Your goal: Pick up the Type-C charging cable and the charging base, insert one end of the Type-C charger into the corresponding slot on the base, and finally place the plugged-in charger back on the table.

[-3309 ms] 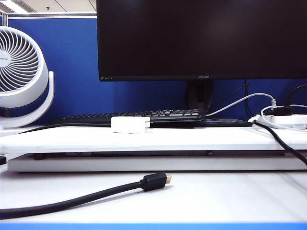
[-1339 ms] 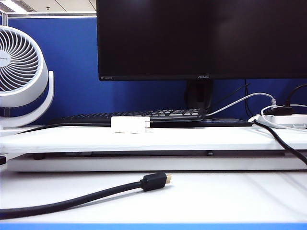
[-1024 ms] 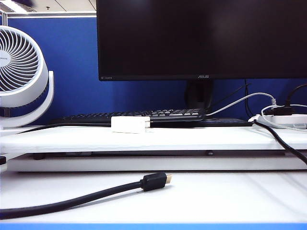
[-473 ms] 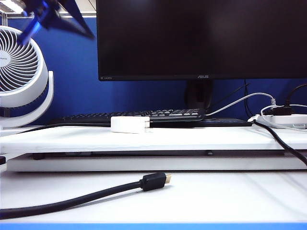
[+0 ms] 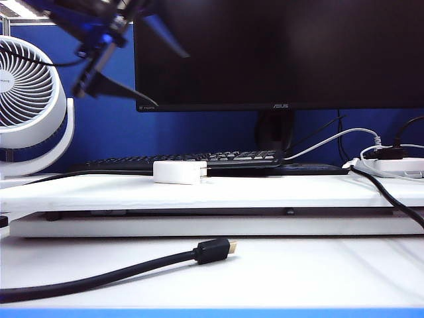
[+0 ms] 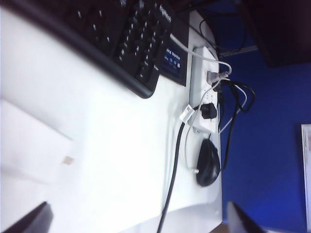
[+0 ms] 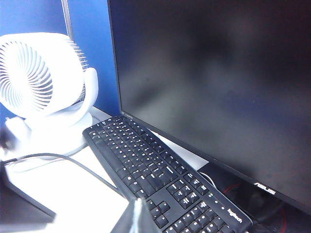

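Hovered left tool (image 5: 142, 66), jaws apart, above the charging base (image 5: 177, 172); held right tool (image 7: 133, 218) pinched together near keyboard (image 7: 160, 179); risked knocking base aside descending off-centre.

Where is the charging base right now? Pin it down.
In the exterior view the charging base sits on the raised shelf, left of centre, in front of the black keyboard, with the left gripper open above it.

My left gripper (image 5: 142, 66) hung high at the exterior view's upper left, arm slanting in from the top edge, jaws spread wide, nothing between them; finger tips (image 6: 29, 221) showed far apart in its wrist view. My right gripper (image 7: 136, 216) was closed, fingers together, empty.
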### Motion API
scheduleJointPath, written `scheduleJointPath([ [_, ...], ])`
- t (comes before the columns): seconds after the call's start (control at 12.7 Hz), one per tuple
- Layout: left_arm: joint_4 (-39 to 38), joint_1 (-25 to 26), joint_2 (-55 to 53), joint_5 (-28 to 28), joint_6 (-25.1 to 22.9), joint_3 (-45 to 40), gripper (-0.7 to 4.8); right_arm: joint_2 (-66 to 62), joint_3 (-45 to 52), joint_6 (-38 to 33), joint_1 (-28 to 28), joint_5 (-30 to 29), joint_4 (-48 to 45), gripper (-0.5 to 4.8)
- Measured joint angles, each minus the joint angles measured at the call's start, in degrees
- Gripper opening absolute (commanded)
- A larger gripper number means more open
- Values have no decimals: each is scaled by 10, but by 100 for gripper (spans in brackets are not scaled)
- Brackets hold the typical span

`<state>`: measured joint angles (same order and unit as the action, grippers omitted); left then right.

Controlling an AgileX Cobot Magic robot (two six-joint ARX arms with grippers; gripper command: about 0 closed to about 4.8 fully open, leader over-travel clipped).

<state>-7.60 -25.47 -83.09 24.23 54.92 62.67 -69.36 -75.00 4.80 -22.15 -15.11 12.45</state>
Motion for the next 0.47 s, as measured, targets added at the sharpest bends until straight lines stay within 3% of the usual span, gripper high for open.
scheduleJointPath([
  [0.24, 8, -42, -39, -36, 66, 0, 473, 8, -1, 0, 0, -1, 1, -5],
  [0.47, -1, -45, -88, -76, 116, 0, 473, 26, -1, 0, 0, -1, 2, -5],
])
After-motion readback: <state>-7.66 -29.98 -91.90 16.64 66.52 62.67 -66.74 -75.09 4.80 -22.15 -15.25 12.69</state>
